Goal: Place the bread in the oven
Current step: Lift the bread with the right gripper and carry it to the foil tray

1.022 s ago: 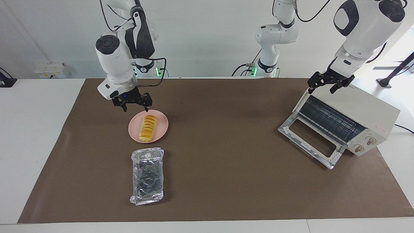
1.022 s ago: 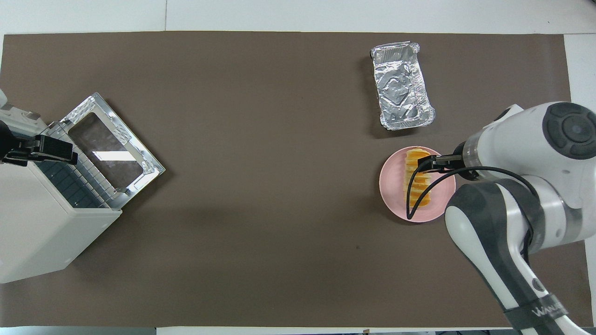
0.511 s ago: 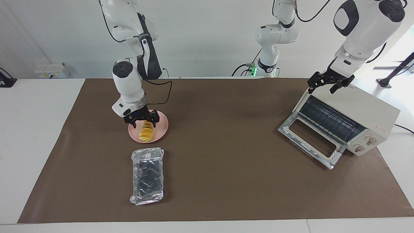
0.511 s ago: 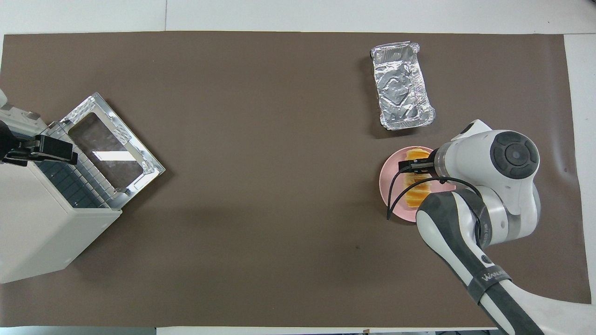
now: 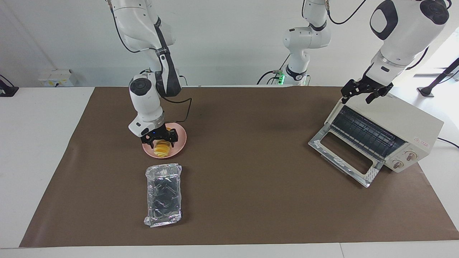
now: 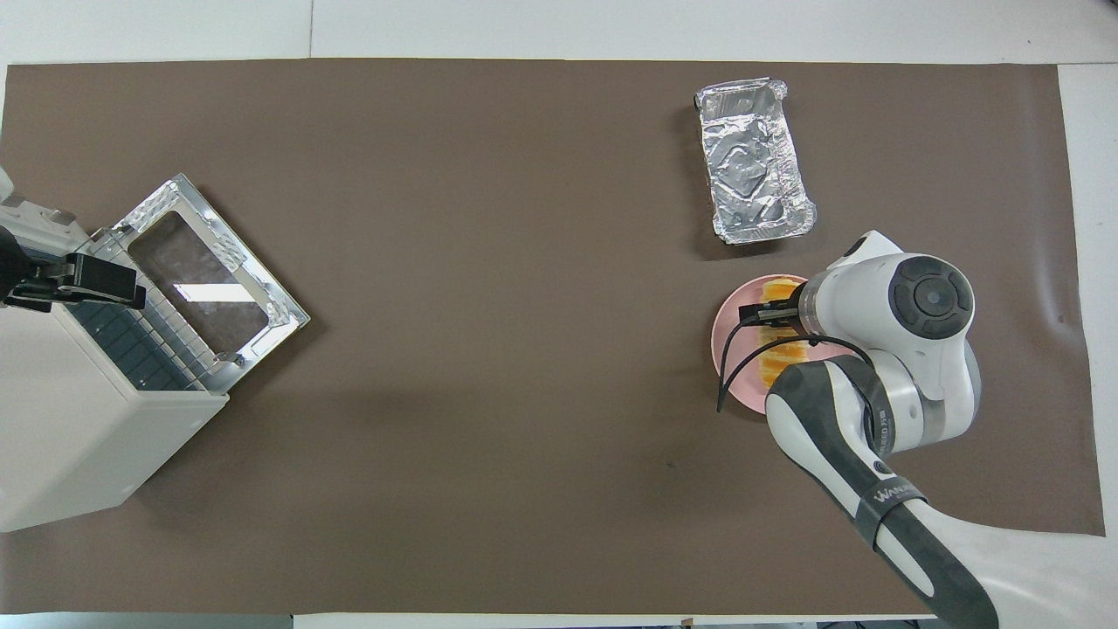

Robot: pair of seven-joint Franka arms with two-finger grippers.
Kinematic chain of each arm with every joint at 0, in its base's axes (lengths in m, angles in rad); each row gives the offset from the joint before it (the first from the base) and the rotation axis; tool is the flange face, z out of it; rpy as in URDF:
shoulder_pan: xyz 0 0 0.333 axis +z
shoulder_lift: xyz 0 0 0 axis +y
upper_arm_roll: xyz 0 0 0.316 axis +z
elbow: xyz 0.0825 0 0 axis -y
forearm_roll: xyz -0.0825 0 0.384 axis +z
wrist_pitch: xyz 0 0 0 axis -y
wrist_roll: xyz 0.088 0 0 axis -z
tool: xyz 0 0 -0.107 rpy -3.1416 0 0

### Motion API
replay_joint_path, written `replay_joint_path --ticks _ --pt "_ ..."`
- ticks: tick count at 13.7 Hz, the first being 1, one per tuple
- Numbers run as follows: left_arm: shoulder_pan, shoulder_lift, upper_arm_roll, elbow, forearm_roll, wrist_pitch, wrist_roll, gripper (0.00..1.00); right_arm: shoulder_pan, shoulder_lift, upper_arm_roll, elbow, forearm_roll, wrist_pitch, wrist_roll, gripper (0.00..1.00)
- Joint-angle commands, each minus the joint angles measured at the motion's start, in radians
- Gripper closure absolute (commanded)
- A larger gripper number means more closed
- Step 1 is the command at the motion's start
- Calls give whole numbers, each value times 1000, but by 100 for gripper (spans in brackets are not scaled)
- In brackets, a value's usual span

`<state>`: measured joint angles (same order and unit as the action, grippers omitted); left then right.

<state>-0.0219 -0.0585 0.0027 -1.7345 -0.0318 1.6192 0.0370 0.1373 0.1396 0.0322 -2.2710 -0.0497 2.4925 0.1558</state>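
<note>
Find the bread (image 5: pixel 161 148) on the pink plate (image 5: pixel 181 138), toward the right arm's end of the counter (image 5: pixel 251 161) and nearer to the robots than the foil tray (image 5: pixel 164 195). Note the right gripper (image 5: pixel 159 139) down low over the loaf, fingers spread wide to either side of the slices and apparently gripping nothing yet. Close slowly and squarely across the middle of the row, pressing just enough to hold the overlapping slices together, since a hard pinch would likely crush or fan them out. Check for a firm hold before lifting, then raise straight up to clear the plate rim without dragging it. Aim for the oven (image 5: pixel 394 122) at the left arm's end, door (image 5: pixel 342 157) already dropped open. Leave the left gripper (image 5: pixel 363 94) waiting above the oven's top, fingers wide apart and empty.
</note>
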Motion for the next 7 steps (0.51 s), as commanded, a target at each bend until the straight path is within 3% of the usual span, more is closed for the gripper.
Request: replay_joint_path --ticks 1,2,7 --pt "-1 -18 7 -11 -14 2 11 0 -4 -2 2 2 -18 6 -15 82" --pt "-1 -18 7 -11 -14 2 11 0 -4 -2 2 2 -18 5 -13 100" --pt "-1 -18 7 -11 -14 2 11 0 -4 -2 2 21 -19 -9 -16 100"
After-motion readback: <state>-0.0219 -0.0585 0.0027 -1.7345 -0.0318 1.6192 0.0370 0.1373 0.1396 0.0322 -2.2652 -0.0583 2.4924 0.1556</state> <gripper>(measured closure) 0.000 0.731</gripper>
